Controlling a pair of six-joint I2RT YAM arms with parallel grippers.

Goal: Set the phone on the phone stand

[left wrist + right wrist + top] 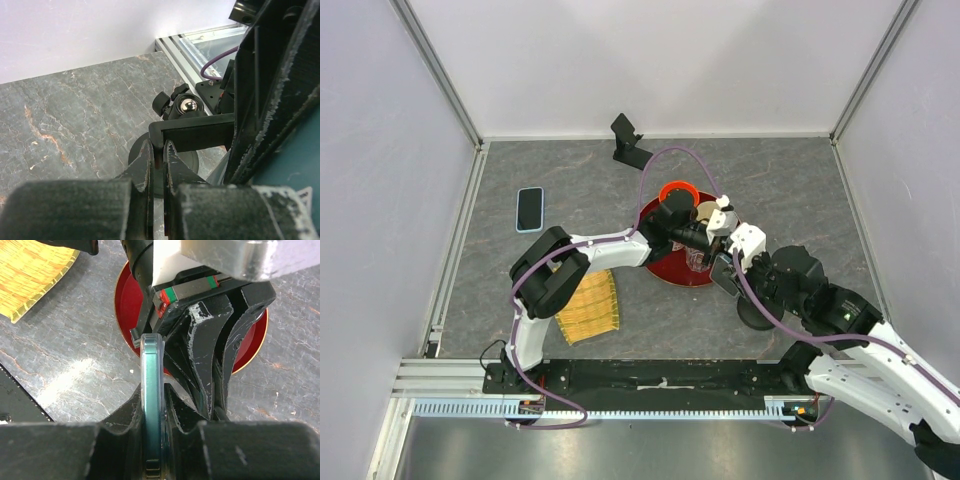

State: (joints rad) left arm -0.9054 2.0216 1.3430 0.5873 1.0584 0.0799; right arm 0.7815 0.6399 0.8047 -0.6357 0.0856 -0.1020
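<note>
At ten o'clock on the bench (800,190): blue handset (530,209), lying flat, nothing touching it. Seven o'clock: woven mat (588,305), beside the left arm. Twelve o'clock, at the far edge: phone stand (628,141), black, vacant. Centre: red plate (665,270), with an orange cup (677,190) at its far rim.

Left gripper (159,162): fingers clenched on the thin edge of a black bracket (195,132). This is possibly part of another mount, but the view is too tight to say.

Right gripper (152,405): fingers clamped across the faces of the phone (151,365), which is held on edge above the plate's four o'clock rim.

Hazards:
- The two grippers are crowded together, so either moving first could knock the phone askew in its narrow pinch.
- The cup stands on the straight line to the stand.
- The purple cable (665,150) loops just beside the stand and could snag or tip it.

Room:
- Bare bench lies from one to three o'clock, which suits a swing round the cup.
- The stand sits near the back wall, so an overshoot has little margin.
</note>
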